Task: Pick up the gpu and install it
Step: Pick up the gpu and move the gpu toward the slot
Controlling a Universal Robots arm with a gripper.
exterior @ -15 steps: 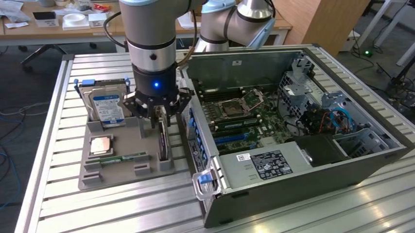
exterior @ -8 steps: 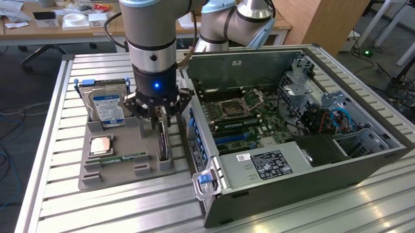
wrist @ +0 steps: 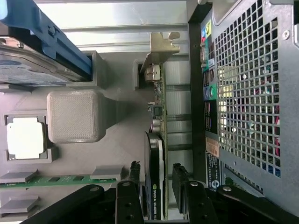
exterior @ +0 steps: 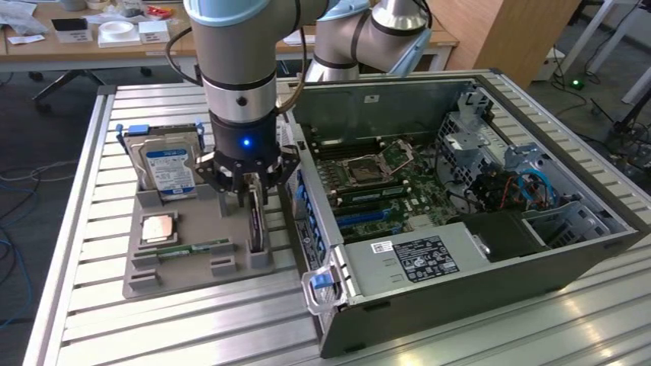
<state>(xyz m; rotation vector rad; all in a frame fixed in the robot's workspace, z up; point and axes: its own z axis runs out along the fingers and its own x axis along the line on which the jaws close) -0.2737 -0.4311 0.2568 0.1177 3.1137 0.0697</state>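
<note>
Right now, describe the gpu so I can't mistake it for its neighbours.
Beside the open computer case, at the exterior view's left, sits a grey parts tray. At its case-side edge the gpu stands on edge between the fingers of the open gripper. It is thin and black with a silver bracket, unlike the blue-labelled hard drive and flat green memory stick.

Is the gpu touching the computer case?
Apart. In the wrist view, bare table slats show between the gpu and the computer case.
</note>
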